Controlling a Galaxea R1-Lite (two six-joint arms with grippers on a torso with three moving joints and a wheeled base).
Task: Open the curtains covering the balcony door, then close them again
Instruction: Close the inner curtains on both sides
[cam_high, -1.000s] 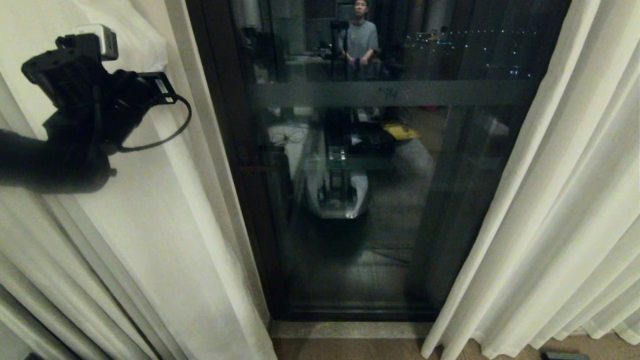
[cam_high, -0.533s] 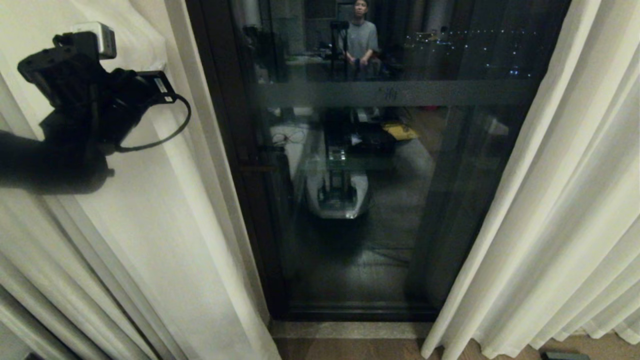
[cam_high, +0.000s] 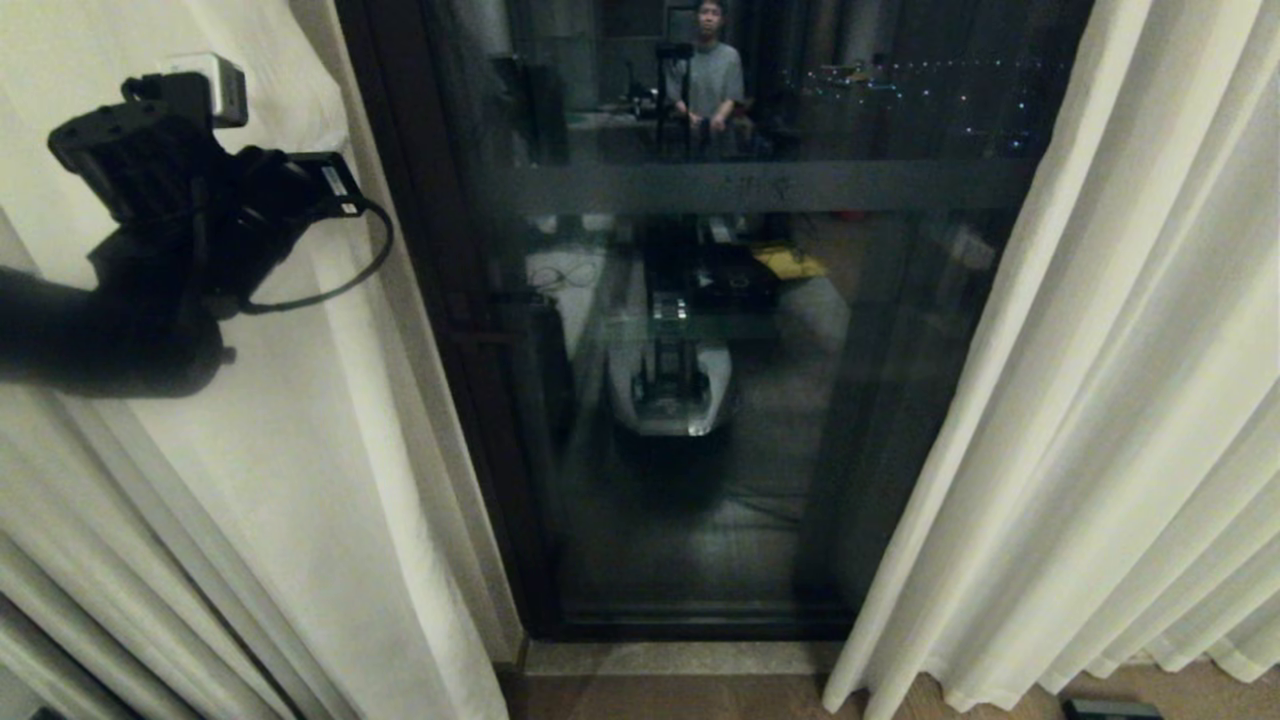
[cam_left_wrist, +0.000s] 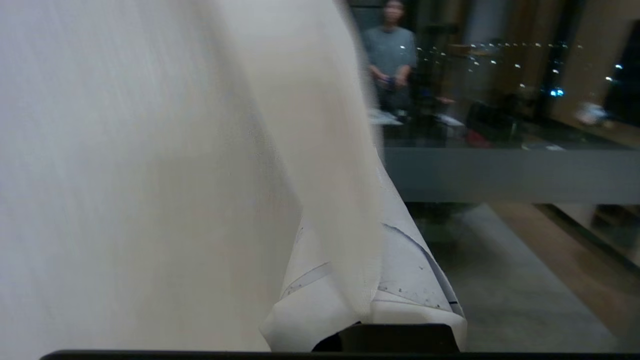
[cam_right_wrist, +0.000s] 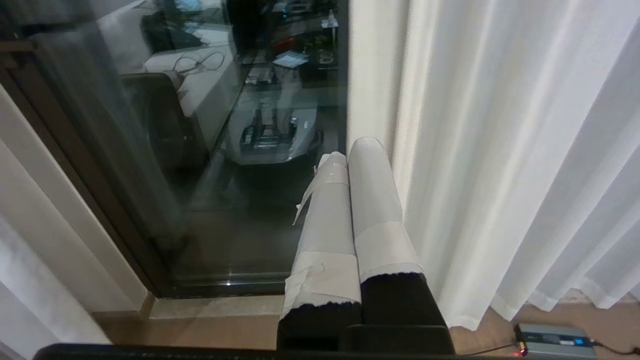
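left gripper (cam_left_wrist: 370, 305) fingers pinch the left curtain (cam_high: 300, 480) beside the balcony door (cam_high: 700, 400); right gripper (cam_right_wrist: 350, 160) fingers pressed together.

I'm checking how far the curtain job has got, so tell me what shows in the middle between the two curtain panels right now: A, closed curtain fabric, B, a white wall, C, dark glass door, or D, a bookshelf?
C: the left curtain and right curtain hang apart, and the dark glass door shows between them.
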